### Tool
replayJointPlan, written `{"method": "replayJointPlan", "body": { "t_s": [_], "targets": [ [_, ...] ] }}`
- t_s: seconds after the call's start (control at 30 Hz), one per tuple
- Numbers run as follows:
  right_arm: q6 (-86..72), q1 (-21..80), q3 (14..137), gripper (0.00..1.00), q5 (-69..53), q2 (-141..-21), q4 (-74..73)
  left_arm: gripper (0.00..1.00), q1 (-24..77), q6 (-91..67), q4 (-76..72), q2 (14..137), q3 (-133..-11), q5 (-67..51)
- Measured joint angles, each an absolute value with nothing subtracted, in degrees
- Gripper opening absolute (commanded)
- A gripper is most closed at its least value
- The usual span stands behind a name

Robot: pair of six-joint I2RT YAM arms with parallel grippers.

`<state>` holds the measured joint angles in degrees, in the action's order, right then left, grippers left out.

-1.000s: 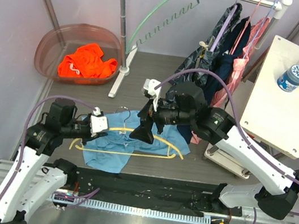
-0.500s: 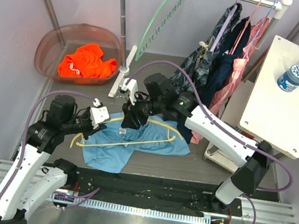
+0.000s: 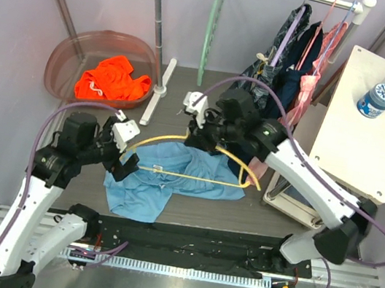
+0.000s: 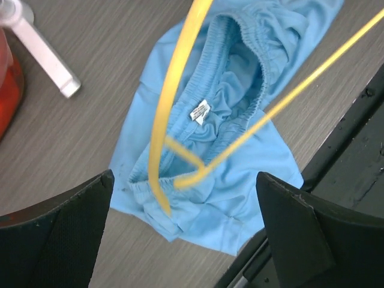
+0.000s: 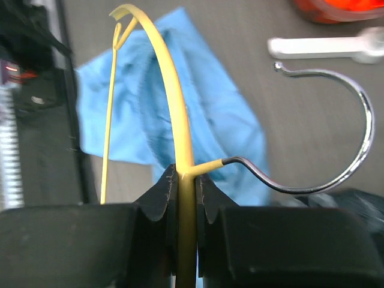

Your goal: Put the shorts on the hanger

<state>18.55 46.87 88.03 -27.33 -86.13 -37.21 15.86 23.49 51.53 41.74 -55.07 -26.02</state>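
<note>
The right claw (image 5: 186, 183) pinches the hanger (image 5: 174, 102) next to its hook (image 5: 355, 144). The left claw (image 3: 123, 149) is wide open (holding nothing) high above the shorts (image 3: 142, 189), which lie on the desk (image 3: 240, 211) under the hanger

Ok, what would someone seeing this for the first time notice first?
The yellow hanger, clamped near its hook by the right end effector, sits mid-scene over the crumpled sky-blue shorts. At back left, an orange garment glows in a reddish tub. The left end effector stands wide open at the shorts' left edge.
</note>
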Motion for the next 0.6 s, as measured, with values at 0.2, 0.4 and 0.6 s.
{"method": "replayJointPlan", "body": {
  "t_s": [0.2, 0.4, 0.6],
  "targets": [
    [30.0, 46.0, 76.5, 0.01, -20.6, -70.9, -34.7, 0.85, 15.8, 21.3, 56.8, 52.2, -61.5, -25.1],
    [36.7, 46.4, 72.0, 0.01, -21.5, -65.6, -31.5, 0.98, 15.7, 19.8, 56.8, 55.9, -61.3, -33.2],
    [38.9, 48.0, 69.4, 0.01, -22.5, -65.6, -28.9, 0.86, 16.5, 17.9, 53.6, 53.5, -61.0, -41.6]
  ]
}}
